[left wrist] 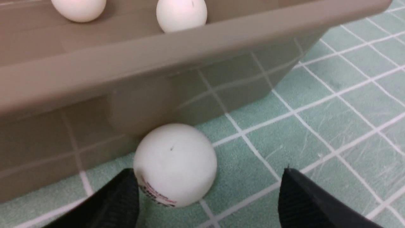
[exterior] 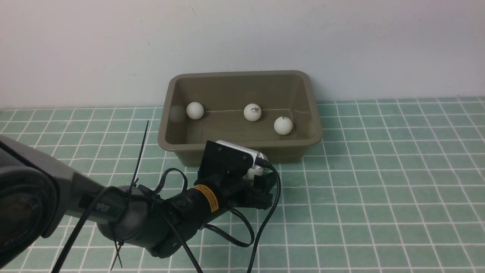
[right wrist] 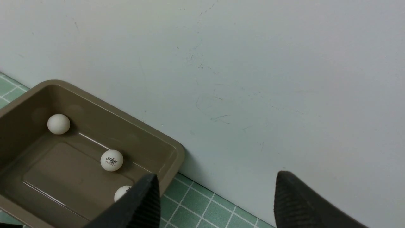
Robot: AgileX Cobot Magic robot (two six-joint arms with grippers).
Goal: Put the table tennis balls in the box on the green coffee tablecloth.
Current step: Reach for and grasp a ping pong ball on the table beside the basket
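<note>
Three small white matte table tennis balls (exterior: pixel 194 110) (exterior: pixel 252 112) (exterior: pixel 283 125) are lying inside the olive-brown rectangular plastic box (exterior: pixel 242 74) with rounded corners and a flared rim, the middle one showing a dark printed logo. A fourth ball (left wrist: pixel 174 158), carrying red and dark print low on its side, is sitting on the teal-green white-gridded tablecloth (exterior: pixel 379 170) just outside the box's near wall. The left gripper (left wrist: pixel 207 172) is standing released around that fourth ball, one finger close against it and the other well clear, while the right gripper (right wrist: pixel 216 176) is gaping on nothing.
</note>
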